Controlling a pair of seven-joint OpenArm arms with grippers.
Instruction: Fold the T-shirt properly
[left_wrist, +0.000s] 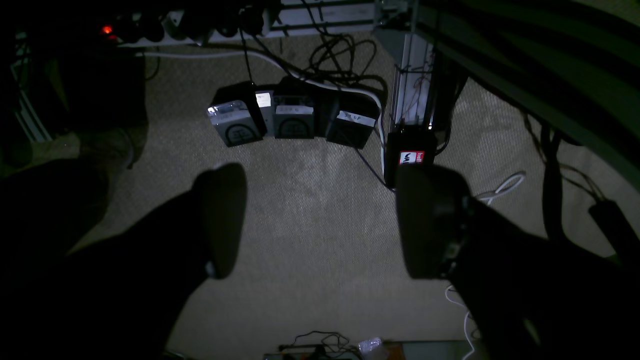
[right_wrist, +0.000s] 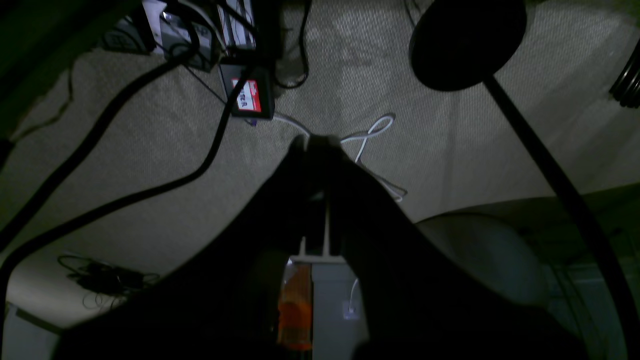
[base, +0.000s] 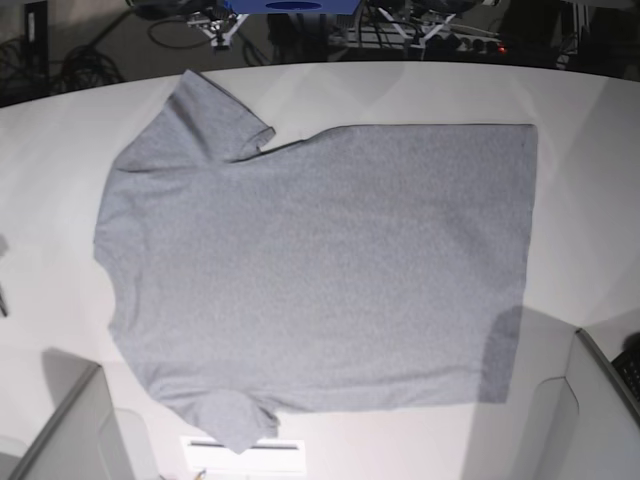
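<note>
The T-shirt (base: 320, 265) lies spread flat on the white table (base: 590, 200), plain heather-grey side up, collar end to the left and hem to the right. Both sleeves are spread out. No lettering shows. Both grippers show dimly at the top edge of the base view. In the left wrist view my left gripper (left_wrist: 325, 222) is open and empty, looking down at the carpet floor beside the table. In the right wrist view my right gripper (right_wrist: 312, 142) has its dark fingers (right_wrist: 300, 165) pressed together with nothing between them, also over the floor.
Grey arm parts stand at the table's near corners (base: 70, 425) (base: 590, 405). On the floor are several black power bricks (left_wrist: 292, 117), cables (right_wrist: 372, 137), a power strip (left_wrist: 165, 27) and a round black stand base (right_wrist: 467, 42).
</note>
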